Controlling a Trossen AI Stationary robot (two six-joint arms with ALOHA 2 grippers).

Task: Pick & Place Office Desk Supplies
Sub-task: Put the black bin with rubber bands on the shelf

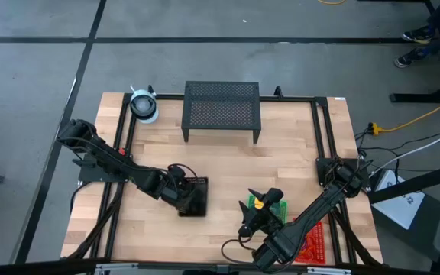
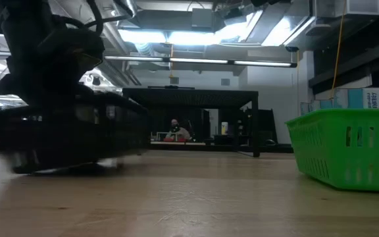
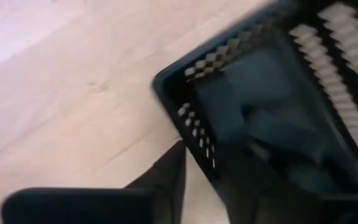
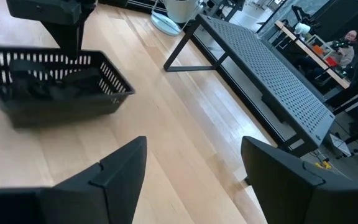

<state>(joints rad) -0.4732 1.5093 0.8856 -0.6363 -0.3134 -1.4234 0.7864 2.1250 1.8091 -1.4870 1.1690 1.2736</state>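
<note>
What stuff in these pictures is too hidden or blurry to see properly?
- Things inside the black tray: left wrist view, blurred dark lumps.
- Left gripper: high view, its fingers merge with the tray's dark rim.
- Red tray: high view, the right arm covers it.
- Green tray: low view, cut off by the edge.

The high view looks straight down on the whole counter (image 1: 228, 164). The low view sits at counter height, facing level into the room. The left wrist view hangs close over the black tray (image 3: 272, 93); the right wrist view sees that tray (image 4: 55, 84) farther off, upper left of frame.
</note>
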